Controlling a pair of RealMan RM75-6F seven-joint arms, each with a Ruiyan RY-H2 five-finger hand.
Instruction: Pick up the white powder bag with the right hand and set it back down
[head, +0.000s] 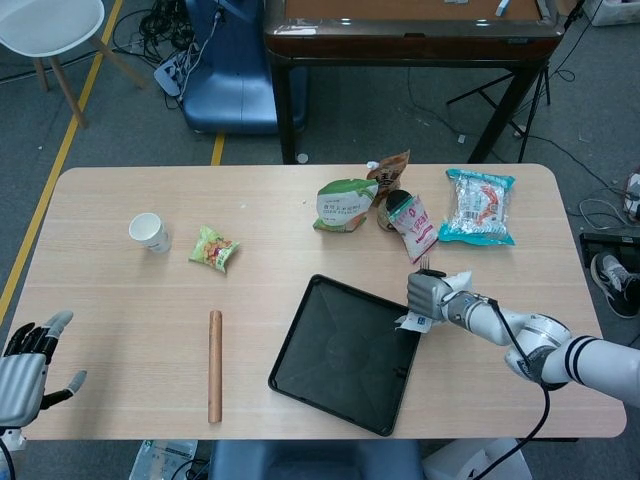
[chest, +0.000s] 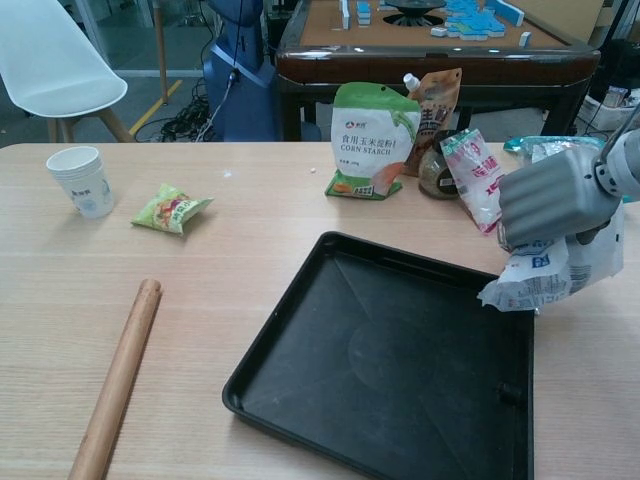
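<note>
Tray (chest: 330, 400) bare inside, white powder bag (chest: 545, 280) in right hand (chest: 553, 199) at its rim

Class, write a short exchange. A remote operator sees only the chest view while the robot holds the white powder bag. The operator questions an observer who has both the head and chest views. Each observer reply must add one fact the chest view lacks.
Operator: I see the right hand holding the white powder bag by the black tray. Where is the left hand?

Observer: The head view shows the left hand by the near left corner of the table, with its fingers apart and holding nothing.

Operator: What lies beyond the right hand?

Observer: The head view shows a teal-edged packet lying flat, apart from the hand.
</note>
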